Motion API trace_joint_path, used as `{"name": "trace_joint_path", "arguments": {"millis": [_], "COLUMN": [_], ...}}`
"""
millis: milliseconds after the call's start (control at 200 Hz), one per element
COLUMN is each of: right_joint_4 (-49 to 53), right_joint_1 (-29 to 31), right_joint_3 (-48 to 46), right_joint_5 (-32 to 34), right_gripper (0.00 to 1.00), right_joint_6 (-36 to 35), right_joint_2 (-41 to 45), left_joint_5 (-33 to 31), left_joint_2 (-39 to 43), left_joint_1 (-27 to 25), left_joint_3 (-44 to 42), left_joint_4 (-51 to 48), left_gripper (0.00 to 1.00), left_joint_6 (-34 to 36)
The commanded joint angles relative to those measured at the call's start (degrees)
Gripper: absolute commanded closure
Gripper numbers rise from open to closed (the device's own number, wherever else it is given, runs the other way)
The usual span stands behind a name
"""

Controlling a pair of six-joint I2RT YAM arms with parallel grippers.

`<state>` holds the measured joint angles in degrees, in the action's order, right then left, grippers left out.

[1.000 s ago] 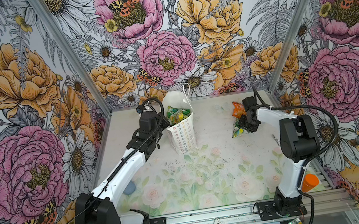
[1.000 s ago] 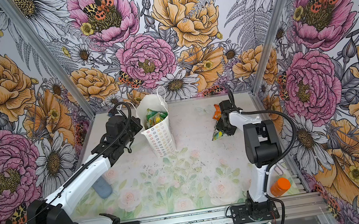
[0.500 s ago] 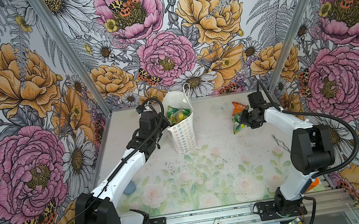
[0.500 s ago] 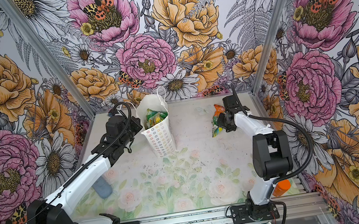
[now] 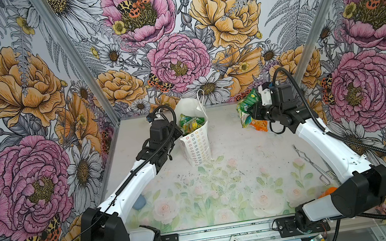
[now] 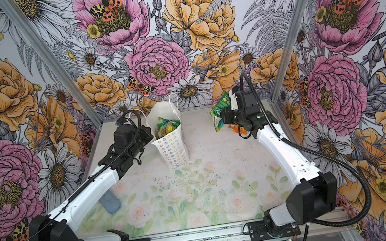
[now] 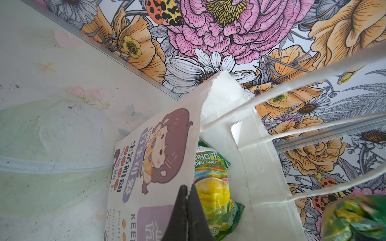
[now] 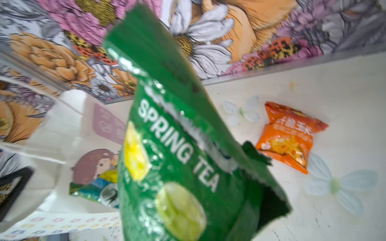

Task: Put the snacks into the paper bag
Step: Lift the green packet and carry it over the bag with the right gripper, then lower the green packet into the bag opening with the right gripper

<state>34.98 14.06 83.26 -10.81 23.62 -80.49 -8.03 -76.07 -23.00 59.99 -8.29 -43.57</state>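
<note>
Upright paper bag (image 5: 197, 146): left gripper (image 7: 188, 195) pinched tight on its rim, several packets (image 5: 190, 124) inside. Right of bag: right gripper (image 5: 252, 112) clamped on green packet (image 8: 177, 156), held clear of table (image 5: 231, 167). Orange packet (image 8: 289, 135) lies farther right.

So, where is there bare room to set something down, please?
Widest: the flowered mat between the left arm and right arm, in front of the white paper carrier bag. Smaller: between that bag and the orange foil packet. Crowded: the right edge, by the bent wire tool.
</note>
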Motion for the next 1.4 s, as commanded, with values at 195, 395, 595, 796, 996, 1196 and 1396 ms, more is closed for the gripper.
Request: {"name": "trace_joint_path", "arguments": {"millis": [195,395,595,796,996,1196,1396], "right_joint_4": [-7.70,-10.38,-11.25,-11.30,-11.23,-11.16,-11.00], "right_joint_1": [9.60,16.56,21.89,23.70,25.37,25.75,26.18], "right_joint_3": [10.33,15.50,20.14,24.07,26.88,28.04,28.01], "right_joint_5": [0.96,2.83,5.34,6.04,7.28,9.91,12.80], "right_gripper": [0.83,0.84,0.84,0.84,0.85,0.85,0.84], "right_joint_6": [-8.70,-13.34,-19.09,-19.60,-19.97,-21.72,-23.54], "right_joint_2": [0.69,-2.74,-7.62,-12.09,-16.69,-21.24,-23.61], "left_joint_5": [1.22,1.08,1.35,1.70,2.10,2.13,2.16], "left_joint_2": [1.45,1.63,1.54,1.54,1.54,1.65,1.54], "left_joint_1": [0.26,0.41,0.51,0.68,0.86,0.84,0.80], "left_joint_3": [-0.40,-0.50,-0.40,-0.22,-0.43,-0.70,-0.66], "left_joint_4": [1.63,1.65,1.86,1.97,2.22,2.67,2.83], "left_gripper": [1.00,1.00,1.00,1.00,1.00,1.00,1.00], "left_joint_6": [-0.20,-0.20,-0.11,0.07,-0.02,-0.10,-0.16]}}
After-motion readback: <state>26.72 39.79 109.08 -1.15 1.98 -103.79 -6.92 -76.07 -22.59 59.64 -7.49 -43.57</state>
